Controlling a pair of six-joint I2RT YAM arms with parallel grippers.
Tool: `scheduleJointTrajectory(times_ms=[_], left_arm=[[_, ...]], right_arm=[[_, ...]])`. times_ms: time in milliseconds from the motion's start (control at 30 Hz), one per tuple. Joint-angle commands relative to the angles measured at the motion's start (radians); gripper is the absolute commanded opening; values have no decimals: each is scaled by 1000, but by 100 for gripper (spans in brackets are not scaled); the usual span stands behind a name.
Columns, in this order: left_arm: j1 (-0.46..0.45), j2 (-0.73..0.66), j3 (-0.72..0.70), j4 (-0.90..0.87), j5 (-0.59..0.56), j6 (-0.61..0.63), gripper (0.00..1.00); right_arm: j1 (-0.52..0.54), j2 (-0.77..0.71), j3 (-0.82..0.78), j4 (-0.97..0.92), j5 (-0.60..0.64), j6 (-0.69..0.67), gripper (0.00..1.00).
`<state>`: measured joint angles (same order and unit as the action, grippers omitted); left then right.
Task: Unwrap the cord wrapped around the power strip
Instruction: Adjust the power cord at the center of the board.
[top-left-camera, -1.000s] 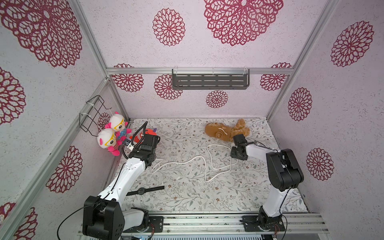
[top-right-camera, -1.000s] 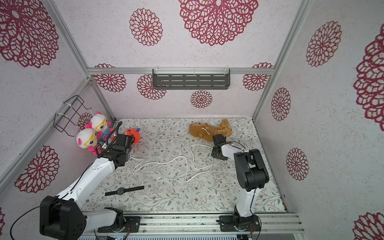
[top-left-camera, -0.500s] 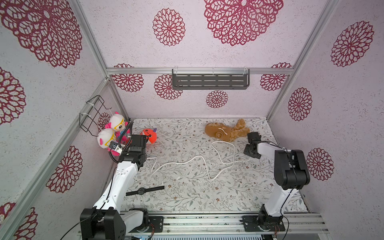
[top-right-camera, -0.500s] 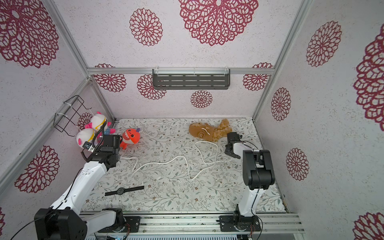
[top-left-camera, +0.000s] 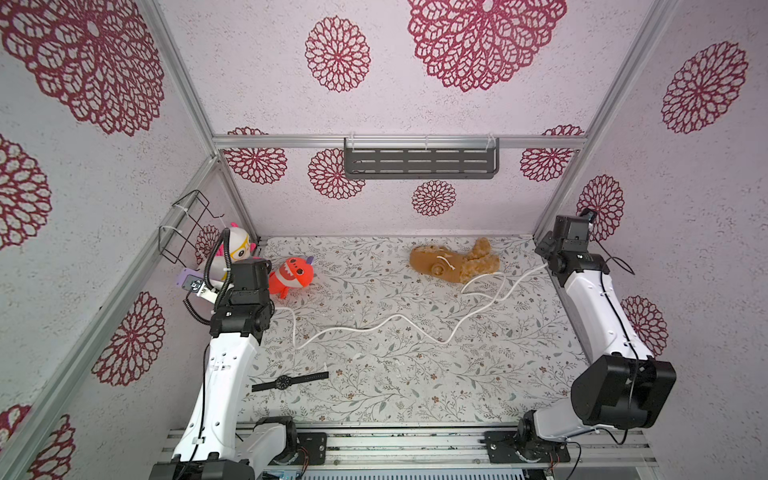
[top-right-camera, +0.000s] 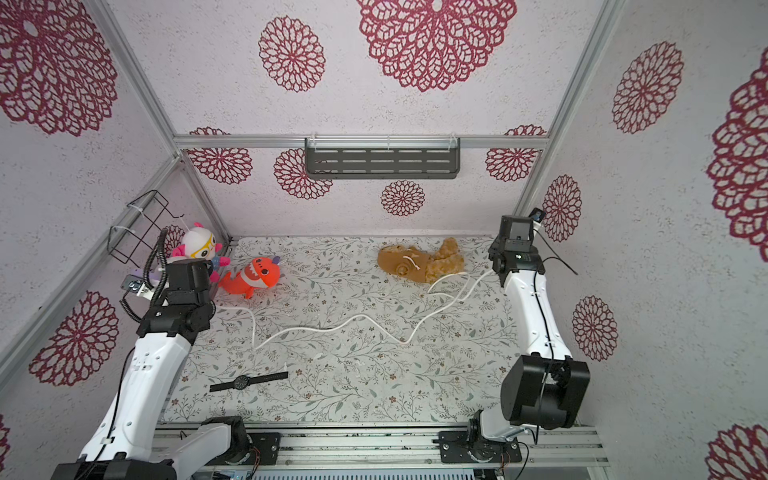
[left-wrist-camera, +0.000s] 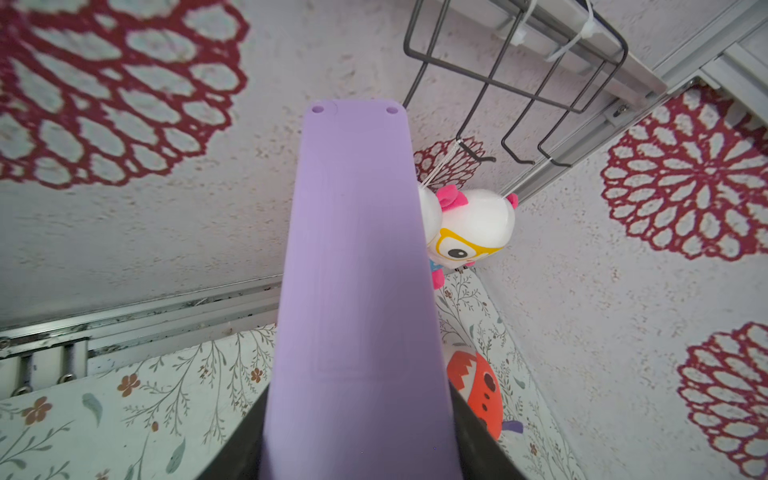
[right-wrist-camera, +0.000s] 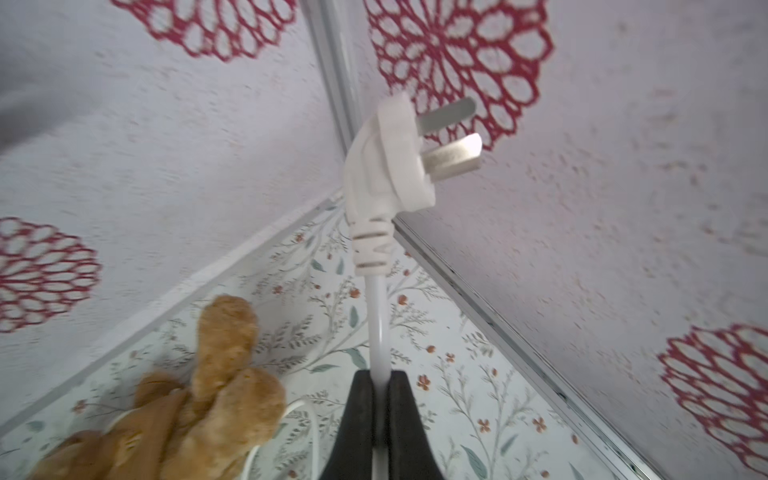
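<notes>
The lavender power strip (left-wrist-camera: 357, 270) fills the left wrist view, its bare back toward the camera and no turns of cord on it. My left gripper (left-wrist-camera: 359, 436) is shut on its near end, by the left wall (top-left-camera: 245, 270). The white cord (top-left-camera: 374, 328) trails in loose waves across the floor in both top views (top-right-camera: 332, 328). At the back right corner my right gripper (right-wrist-camera: 380, 386) is shut on the cord just below the white plug (right-wrist-camera: 390, 166), held off the floor (top-left-camera: 548, 253).
An orange shark plush (top-left-camera: 293, 274) and a white-and-pink doll (top-left-camera: 237, 249) sit beside the left gripper. The cord passes a brown plush (top-left-camera: 449, 262). A black wristwatch (top-left-camera: 291, 380) lies front left. A wire basket (top-left-camera: 187, 226) hangs on the left wall, a grey shelf (top-left-camera: 419, 164) on the back wall.
The two arms have drawn apart: the left went to the left wall with the strip, the right carried the cord's end to the back right corner. The cord's loops have opened out.
</notes>
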<state>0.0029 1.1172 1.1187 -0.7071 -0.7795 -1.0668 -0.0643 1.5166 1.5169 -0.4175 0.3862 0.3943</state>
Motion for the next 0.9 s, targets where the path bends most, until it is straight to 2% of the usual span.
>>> scheduleJointTrajectory(times_ms=[0, 100, 167, 267, 467, 500, 633, 733, 800, 867], left_arm=[[-148, 90, 87, 212, 161, 60, 0], [-227, 167, 125, 253, 191, 32, 0], [-261, 212, 135, 273, 205, 6, 0], [-280, 245, 122, 284, 220, -51, 0], [-290, 274, 83, 297, 255, -93, 0], [-291, 276, 83, 294, 255, -87, 0], [-297, 272, 85, 273, 252, -81, 0], [-309, 273, 100, 250, 241, -79, 0], [-315, 275, 109, 237, 233, -81, 0], [-318, 280, 116, 228, 231, -92, 0]], right_arm=[[11, 79, 110, -2, -111, -3, 0], [10, 115, 72, -14, -170, 77, 0], [9, 88, -60, 34, -190, 135, 0], [7, 83, -215, 69, -183, 168, 0], [6, 144, -383, 97, -197, 156, 0], [6, 150, -394, 95, -201, 150, 5], [5, 155, -352, 19, -156, 121, 62], [33, 103, -265, -57, -40, 51, 76], [89, 50, -227, -53, 5, -28, 77], [205, 2, -230, 29, 17, -150, 77]])
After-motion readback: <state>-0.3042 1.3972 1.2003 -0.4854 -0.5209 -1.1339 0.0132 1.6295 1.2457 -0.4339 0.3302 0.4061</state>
